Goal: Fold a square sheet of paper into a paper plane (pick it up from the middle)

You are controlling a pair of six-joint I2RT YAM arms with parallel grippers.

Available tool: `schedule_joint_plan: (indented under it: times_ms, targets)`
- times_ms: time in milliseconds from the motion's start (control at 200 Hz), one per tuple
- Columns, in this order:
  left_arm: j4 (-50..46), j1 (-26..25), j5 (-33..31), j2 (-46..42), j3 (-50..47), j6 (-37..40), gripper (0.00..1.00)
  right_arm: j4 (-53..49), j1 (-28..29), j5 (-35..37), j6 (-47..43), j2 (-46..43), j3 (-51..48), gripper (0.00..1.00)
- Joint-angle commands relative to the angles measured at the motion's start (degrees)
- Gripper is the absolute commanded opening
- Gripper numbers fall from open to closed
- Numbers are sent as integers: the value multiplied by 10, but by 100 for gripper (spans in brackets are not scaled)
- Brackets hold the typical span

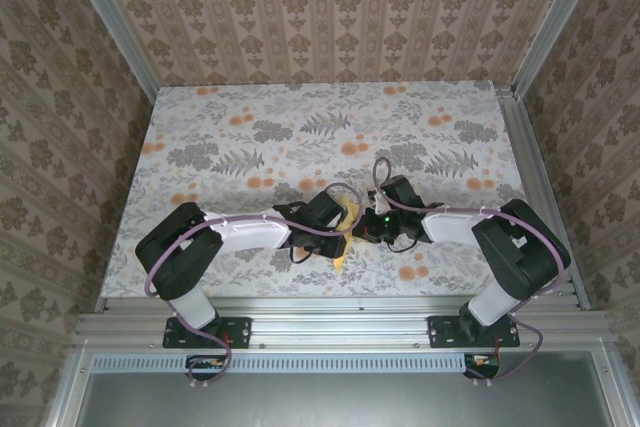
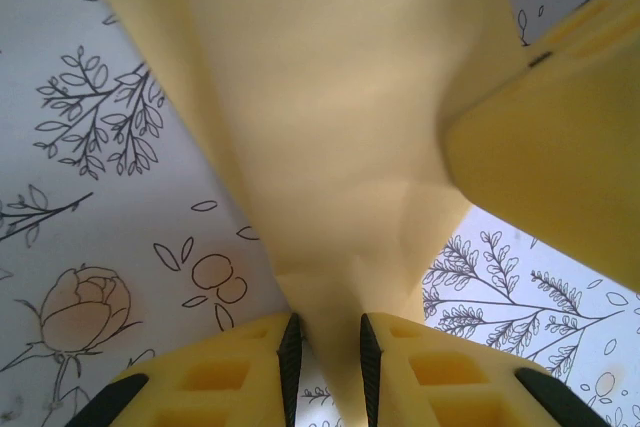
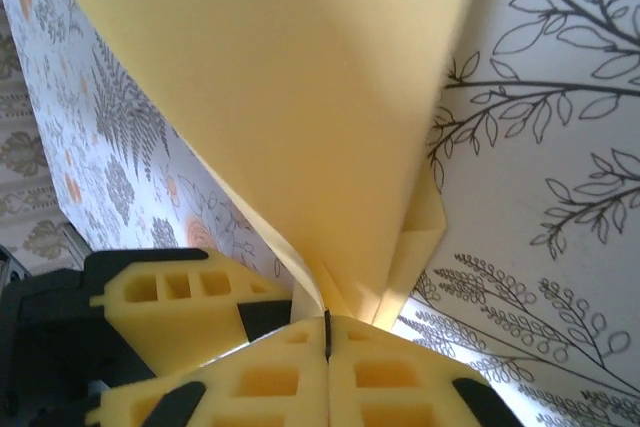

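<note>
**Left arm.** The left pincer [image 2: 325, 347] is set narrow. Its yellow moulded plastic fingers [image 2: 250, 347], cut with square recesses, are parted around a bunched lower edge of the thin pale-yellow sheet of paper [image 2: 330, 117], which is partly folded. The edge lies loosely between the black pads [image 2: 292, 352]. From here the sheet is spread upward and away from the wrist.

**Centre.** In the overhead view the sheet is between the two wrists. It sits over the near-middle part of the worktop [image 1: 250, 137], which is covered by a pale cloth printed with grey leaves and orange flowers. The sheet appears to be carried clear of the cloth. Its long axis is judged to run roughly from the near edge toward the far edge, across the line joining the pincers. Neither arm is the nearer one, since both are in contact with the sheet.

**Right arm.** The right pincer [image 3: 327, 332] is closed completely. The converging layers of the sheet are clamped in the seam between its fingers. A finger of the left pincer is seen just beside it, on the left of the right wrist view.

**Materials.** The paper is matt and smooth, and softly bowed rather than flat. A crisp layered edge is noted low on its right side in the right wrist view.

**Judgement.** Both pincers are placed close together at one end, so the wide span is left unsupported. The next crease is likely to call for the grip to be released and moved.
</note>
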Motion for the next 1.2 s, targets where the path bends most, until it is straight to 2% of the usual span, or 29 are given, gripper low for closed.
schedule_joint_plan:
  times_ms: [0, 80, 325, 460, 600, 815, 1195]
  targets:
    - [-14, 7, -6, -2, 4, 0, 27, 8, 4, -8, -6, 15, 13, 3]
    - [-24, 6, -11, -10, 6, 0, 27, 4, 4, -3, -9, 17, 16, 0]
    - [-72, -8, -60, -64, 14, -17, 31, -8, 4, 5, -11, 21, 20, 0]
    - [-87, -29, -87, -99, 16, -41, 33, -12, 4, 7, -14, 21, 20, 0]
    - [-73, -57, -88, -117, 5, -70, 31, -12, 5, 6, -13, 25, 22, 0]
    - [-27, -102, -81, -81, -10, -101, 28, -12, 7, 5, -14, 29, 24, 0]
    - [-26, -110, -96, -27, -10, -103, 26, -30, 8, 10, -23, 21, 29, 0]
